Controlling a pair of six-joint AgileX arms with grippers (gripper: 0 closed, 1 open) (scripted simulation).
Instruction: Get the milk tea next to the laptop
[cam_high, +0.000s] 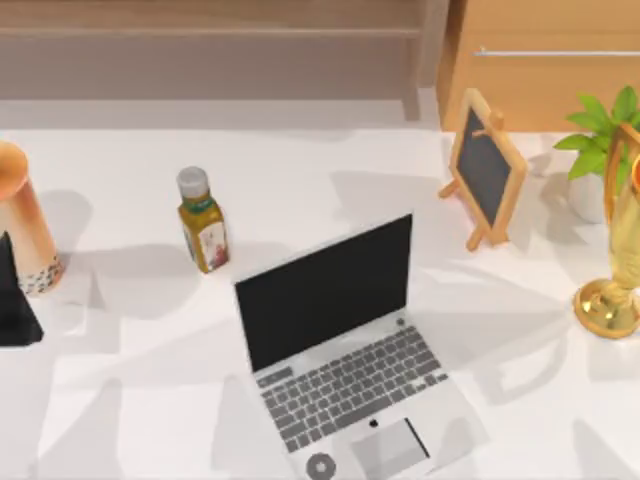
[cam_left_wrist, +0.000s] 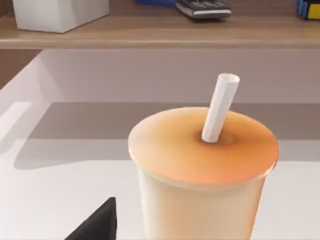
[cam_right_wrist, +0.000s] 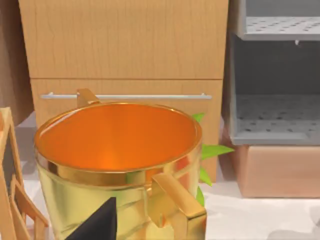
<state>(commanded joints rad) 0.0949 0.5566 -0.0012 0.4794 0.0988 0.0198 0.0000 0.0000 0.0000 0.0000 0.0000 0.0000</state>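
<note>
The milk tea (cam_high: 25, 225) stands upright at the far left edge of the surface (cam_high: 140, 400), well apart from the laptop; its dark pearls show at the base, and in the left wrist view its domed orange lid (cam_left_wrist: 202, 147) carries a white straw (cam_left_wrist: 220, 107) tilted slightly off vertical; the left tool (cam_high: 15, 300) sits right beside the cup on its near side, a dark finger (cam_left_wrist: 97, 225) showing next to the cup wall, and I cannot tell whether this tool is open or closed, nor whether it touches the cup; a small yellow-green bottle (cam_high: 203, 222) with a grey cap stands upright between the cup and the laptop; the laptop (cam_high: 345, 350) lies open in the middle of the surface, black screen raised, turned at an angle, keyboard and trackpad toward the near edge; behind it to the right stands a wood-framed chalkboard easel (cam_high: 485, 168); a potted green plant (cam_high: 597, 135) sits at the far right, and a golden trophy vase (cam_high: 615, 270) stands just in front of it at the right edge; the right tool (cam_right_wrist: 97, 225) hangs close over that vase, one dark finger seen against its gold wall, and its state I cannot tell.
</note>
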